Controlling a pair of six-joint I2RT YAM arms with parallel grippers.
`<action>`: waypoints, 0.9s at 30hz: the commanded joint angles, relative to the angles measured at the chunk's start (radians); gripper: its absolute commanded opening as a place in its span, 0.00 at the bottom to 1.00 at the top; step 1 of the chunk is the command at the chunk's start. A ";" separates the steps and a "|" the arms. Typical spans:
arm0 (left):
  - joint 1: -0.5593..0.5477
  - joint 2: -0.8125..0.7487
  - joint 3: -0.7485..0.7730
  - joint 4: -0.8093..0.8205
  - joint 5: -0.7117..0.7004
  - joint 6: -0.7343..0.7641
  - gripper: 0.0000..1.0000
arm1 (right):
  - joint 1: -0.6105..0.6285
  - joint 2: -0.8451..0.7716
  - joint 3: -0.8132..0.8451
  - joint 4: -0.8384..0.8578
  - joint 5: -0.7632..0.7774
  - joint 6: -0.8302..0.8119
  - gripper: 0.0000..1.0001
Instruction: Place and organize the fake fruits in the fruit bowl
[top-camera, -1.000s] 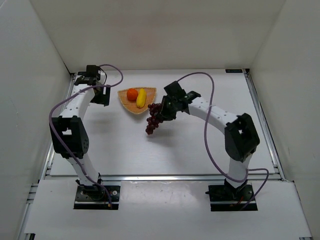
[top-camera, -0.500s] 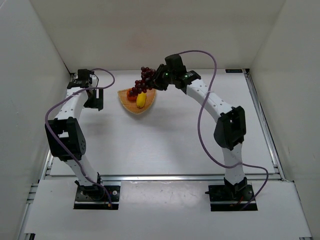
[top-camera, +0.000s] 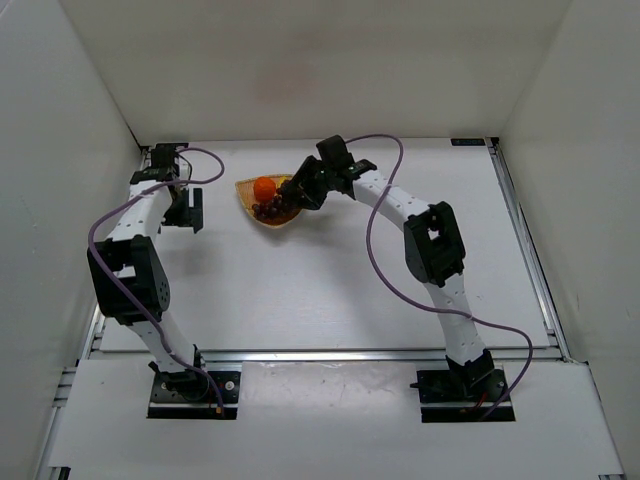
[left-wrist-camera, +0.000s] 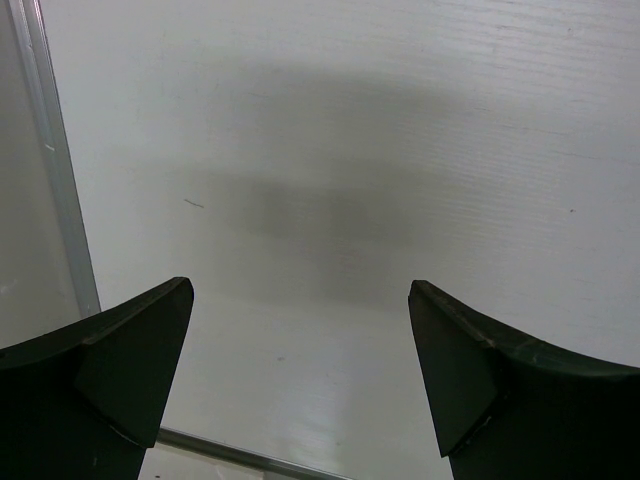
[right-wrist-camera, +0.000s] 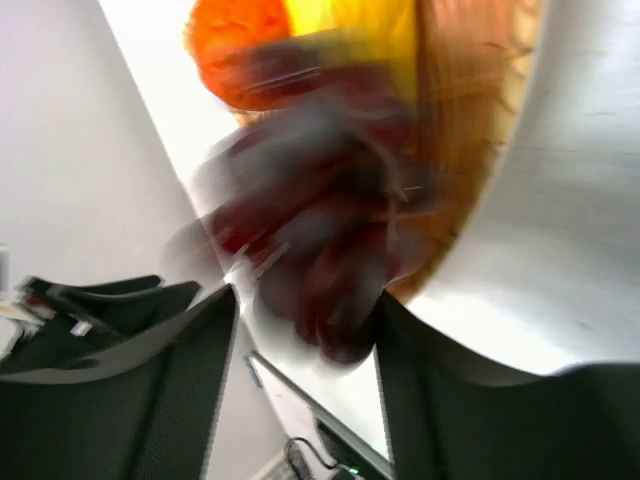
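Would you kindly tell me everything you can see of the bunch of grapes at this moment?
The bunch of grapes is a dark purple-red cluster of small round, plastic-looking berries. It is within the woven fruit bowl, beside the orange and the yellow fruit. The right wrist view shows it blurred between the fingers of the right gripper; they are opening to let it go.

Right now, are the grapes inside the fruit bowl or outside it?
Inside: the grapes lie on the fruit bowl beside the orange. The right pincer is opening to let them go.
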 joint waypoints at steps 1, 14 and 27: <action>0.006 -0.073 -0.012 0.009 0.018 -0.012 1.00 | -0.003 -0.063 -0.012 0.069 -0.027 0.003 0.65; 0.027 -0.137 -0.030 0.009 0.017 -0.012 1.00 | -0.042 -0.323 0.004 -0.127 0.091 -0.348 0.99; 0.130 -0.273 -0.193 -0.001 0.035 -0.022 1.00 | -0.525 -1.101 -0.818 -0.365 0.398 -0.664 1.00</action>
